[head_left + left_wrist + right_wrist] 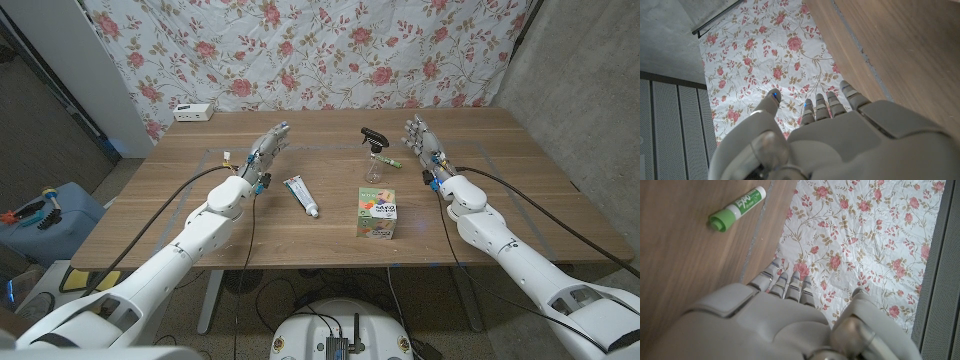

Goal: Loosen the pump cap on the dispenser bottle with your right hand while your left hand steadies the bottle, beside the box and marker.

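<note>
While upright, dispenser bottle (375, 158) | between left hand (264, 148), right hand (424, 140)

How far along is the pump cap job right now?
Nothing looks done yet. The dispenser bottle stands untouched behind the box, near the marker. The left hand and right hand hold nothing. Steadying and loosening are both left.

Place: you are working in a makeshift lab or test room, not a lived-in home.
Backdrop: a floral sheet (300, 50) hangs as a staged curtain behind the surface (330, 215).
Walls: bare grey concrete (580, 80) rises to your right.
Clutter: cables run under the surface, and a blue container (45, 215) sits on the floor at your left.
Device: a small white box (192, 112) sits at the surface's far edge.
</note>
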Action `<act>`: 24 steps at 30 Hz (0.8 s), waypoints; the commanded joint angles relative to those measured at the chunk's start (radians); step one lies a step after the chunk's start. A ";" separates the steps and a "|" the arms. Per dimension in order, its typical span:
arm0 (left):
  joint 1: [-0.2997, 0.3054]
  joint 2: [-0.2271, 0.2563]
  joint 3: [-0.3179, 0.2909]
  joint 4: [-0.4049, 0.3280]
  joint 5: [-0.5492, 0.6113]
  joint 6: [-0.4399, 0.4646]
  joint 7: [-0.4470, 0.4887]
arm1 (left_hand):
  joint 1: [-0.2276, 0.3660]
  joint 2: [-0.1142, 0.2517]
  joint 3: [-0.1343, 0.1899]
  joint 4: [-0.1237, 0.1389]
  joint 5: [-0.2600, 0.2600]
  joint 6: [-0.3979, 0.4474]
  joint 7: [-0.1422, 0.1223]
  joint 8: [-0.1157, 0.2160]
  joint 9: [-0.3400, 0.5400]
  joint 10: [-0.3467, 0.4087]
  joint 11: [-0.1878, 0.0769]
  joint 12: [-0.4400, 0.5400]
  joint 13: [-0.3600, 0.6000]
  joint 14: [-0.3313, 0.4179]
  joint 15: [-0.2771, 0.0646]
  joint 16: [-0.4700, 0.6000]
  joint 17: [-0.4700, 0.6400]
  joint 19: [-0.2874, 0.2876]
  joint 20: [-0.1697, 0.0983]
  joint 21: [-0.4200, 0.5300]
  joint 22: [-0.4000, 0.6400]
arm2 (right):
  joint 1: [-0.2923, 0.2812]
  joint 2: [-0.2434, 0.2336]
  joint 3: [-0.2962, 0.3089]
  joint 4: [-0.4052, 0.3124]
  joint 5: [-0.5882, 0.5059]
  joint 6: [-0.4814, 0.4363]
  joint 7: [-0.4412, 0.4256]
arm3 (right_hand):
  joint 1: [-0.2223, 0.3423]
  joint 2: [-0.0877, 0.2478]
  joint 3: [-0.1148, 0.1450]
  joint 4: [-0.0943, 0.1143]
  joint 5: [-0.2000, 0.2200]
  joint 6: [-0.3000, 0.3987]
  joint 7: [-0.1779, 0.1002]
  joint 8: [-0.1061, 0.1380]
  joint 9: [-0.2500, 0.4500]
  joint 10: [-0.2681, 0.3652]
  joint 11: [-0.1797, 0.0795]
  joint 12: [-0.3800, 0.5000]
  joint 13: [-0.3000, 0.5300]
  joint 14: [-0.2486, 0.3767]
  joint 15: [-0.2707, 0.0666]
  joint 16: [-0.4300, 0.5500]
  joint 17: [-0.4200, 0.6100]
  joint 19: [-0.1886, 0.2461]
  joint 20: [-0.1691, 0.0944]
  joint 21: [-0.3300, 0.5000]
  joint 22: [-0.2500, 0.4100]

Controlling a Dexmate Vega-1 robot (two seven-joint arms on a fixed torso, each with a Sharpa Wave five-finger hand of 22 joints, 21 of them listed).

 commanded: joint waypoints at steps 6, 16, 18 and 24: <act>-0.067 0.051 0.063 -0.043 0.076 0.102 -0.068 | 0.036 -0.054 -0.008 -0.060 0.004 0.019 -0.022 0.009 0.002 0.020 -0.027 0.006 0.002 0.022 -0.026 0.006 0.002 0.003 -0.017 -0.010 0.001 | -0.010 0.007 0.009 0.020 0.009 0.018 -0.004 | 0.001 -0.012 -0.007 -0.003 0.007 0.001 0.001 0.000 0.001 0.001 0.002 0.004 0.001 -0.007 -0.024 0.001 0.000 -0.003 -0.069 -0.001 0.004; -0.132 0.034 0.114 0.002 0.120 0.117 -0.121 | 0.064 -0.081 -0.016 -0.083 0.007 0.030 -0.033 0.010 0.002 0.032 -0.045 0.005 0.001 0.032 -0.039 0.007 0.003 -0.022 -0.019 -0.019 0.000 | 0.015 0.039 0.009 0.082 0.012 0.060 0.009 | 0.002 -0.012 -0.008 -0.004 0.008 0.007 -0.003 0.003 0.001 0.006 -0.001 0.007 0.001 -0.004 -0.024 0.003 0.000 0.000 -0.070 0.002 0.004; -0.141 0.030 0.121 0.010 0.126 0.117 -0.129 | 0.076 -0.089 -0.018 -0.088 0.008 0.033 -0.033 0.011 0.002 0.040 -0.048 0.007 0.001 0.039 -0.042 0.008 0.003 -0.024 -0.016 -0.019 0.000 | 0.020 0.042 0.009 0.090 0.012 0.065 0.013 | 0.002 -0.012 -0.008 -0.004 0.008 0.008 -0.002 0.004 0.001 0.006 0.000 0.007 0.001 -0.003 -0.024 0.003 0.000 0.000 -0.070 0.002 0.004; -0.159 0.019 0.139 0.027 0.144 0.112 -0.145 | 0.119 -0.122 -0.024 -0.100 0.014 0.053 -0.048 0.019 0.002 0.061 -0.058 0.010 0.001 0.060 -0.059 0.011 0.003 -0.029 -0.021 -0.018 0.000 | 0.029 0.052 0.011 0.119 0.014 0.084 0.020 | 0.002 -0.012 -0.008 -0.005 0.009 0.010 -0.002 0.005 0.001 0.007 0.001 0.007 0.001 -0.002 -0.023 0.004 0.000 0.000 -0.070 0.003 0.004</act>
